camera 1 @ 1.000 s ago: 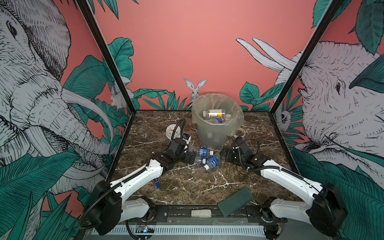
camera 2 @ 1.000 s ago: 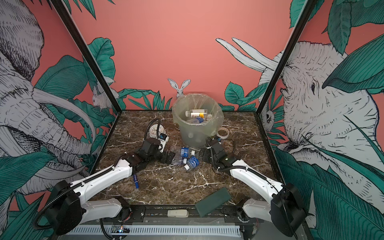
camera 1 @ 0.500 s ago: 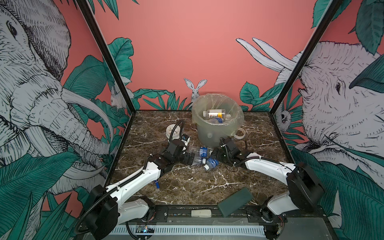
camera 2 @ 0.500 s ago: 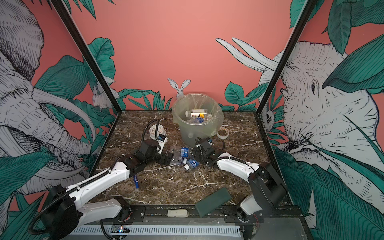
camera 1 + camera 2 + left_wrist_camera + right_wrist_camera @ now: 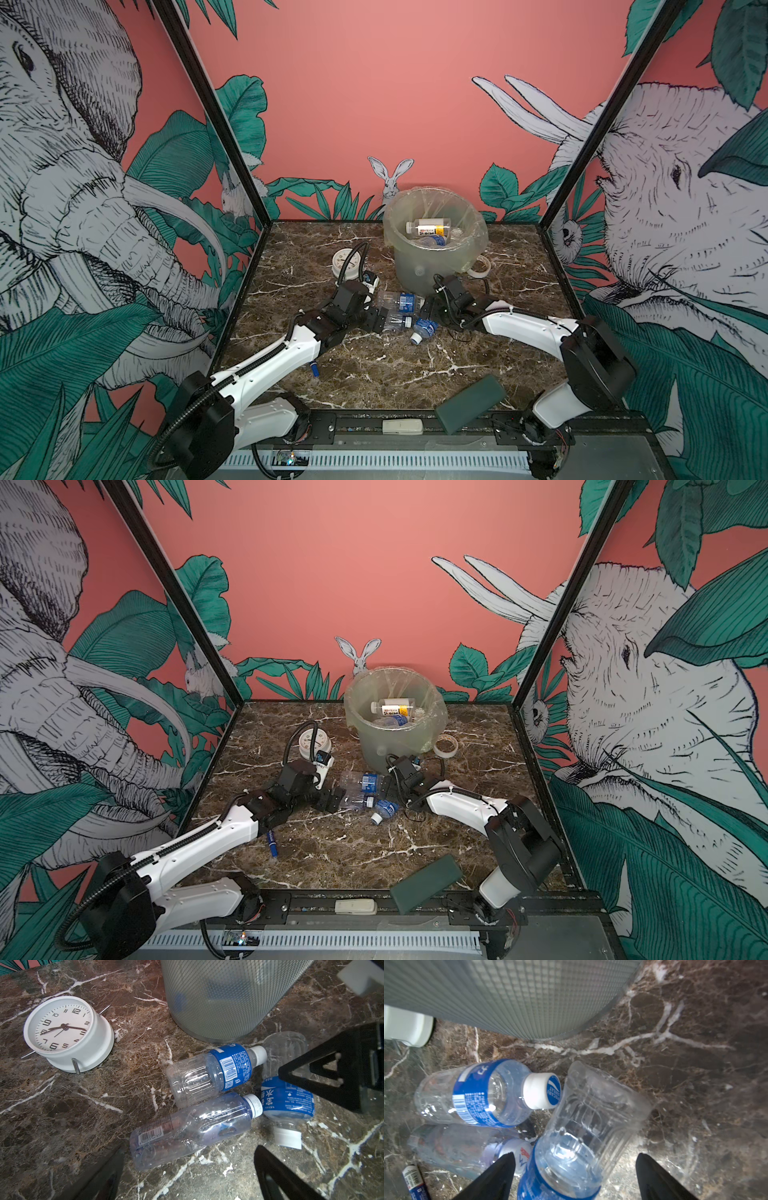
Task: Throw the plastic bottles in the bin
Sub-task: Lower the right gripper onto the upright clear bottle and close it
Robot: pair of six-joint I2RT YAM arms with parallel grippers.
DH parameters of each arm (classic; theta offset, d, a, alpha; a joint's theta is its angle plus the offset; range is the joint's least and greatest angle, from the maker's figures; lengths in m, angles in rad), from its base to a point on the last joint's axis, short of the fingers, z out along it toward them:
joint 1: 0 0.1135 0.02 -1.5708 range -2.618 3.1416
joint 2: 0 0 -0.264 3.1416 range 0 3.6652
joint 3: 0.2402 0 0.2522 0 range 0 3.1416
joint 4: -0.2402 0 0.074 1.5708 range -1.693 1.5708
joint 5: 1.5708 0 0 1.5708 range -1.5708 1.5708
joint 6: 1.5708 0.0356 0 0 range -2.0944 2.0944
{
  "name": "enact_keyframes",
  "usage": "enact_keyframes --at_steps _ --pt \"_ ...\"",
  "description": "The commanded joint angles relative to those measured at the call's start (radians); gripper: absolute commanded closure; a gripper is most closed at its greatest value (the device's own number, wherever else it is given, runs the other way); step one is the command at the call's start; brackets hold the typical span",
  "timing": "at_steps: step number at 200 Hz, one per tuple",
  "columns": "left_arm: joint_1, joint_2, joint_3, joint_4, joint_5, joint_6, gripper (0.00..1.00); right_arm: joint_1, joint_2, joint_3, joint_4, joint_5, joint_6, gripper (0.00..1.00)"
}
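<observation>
The left gripper (image 5: 189,1149), jaws apart, has a dented clear bottle (image 5: 191,1128) just ahead of its tips. Beyond that lies a blue-labelled bottle (image 5: 212,1074). The right gripper (image 5: 575,1155), jaws wide, straddles a third bottle (image 5: 591,1115) without clamping it, and the bin (image 5: 529,991) is just beyond. All three bottles look empty, light, thin-walled and slick, so pinch gently across the labelled waist.

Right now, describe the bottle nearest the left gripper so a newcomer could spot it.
Find the bin; three bottles lie on the table at its foot. The bottle closest to the left gripper is clear with a barcode and white cap, lacking its neighbours' blue labels.
</observation>
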Motion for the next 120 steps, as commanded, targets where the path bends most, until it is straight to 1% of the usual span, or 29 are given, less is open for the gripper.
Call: enact_keyframes --at_steps 1,16,53,73,120 --pt "0.006 -0.026 -0.019 -0.003 -0.004 0.008 0.02 0.005 0.014 0.022 -0.033 0.027 -0.048 0.09" --pt "0.006 -0.023 -0.019 0.000 -0.002 0.005 0.02 0.006 0.017 0.033 -0.068 0.040 -0.098 0.10" --pt "0.006 -0.020 -0.018 -0.001 -0.002 0.005 0.02 0.005 -0.005 0.029 -0.129 0.090 -0.162 0.13" --pt "0.008 -0.019 -0.015 -0.001 -0.001 0.003 0.02 0.004 -0.010 0.024 -0.148 0.094 -0.184 0.15" --pt "0.007 -0.011 -0.006 0.000 0.008 0.003 0.02 -0.001 0.001 0.000 -0.147 0.079 -0.194 0.15"
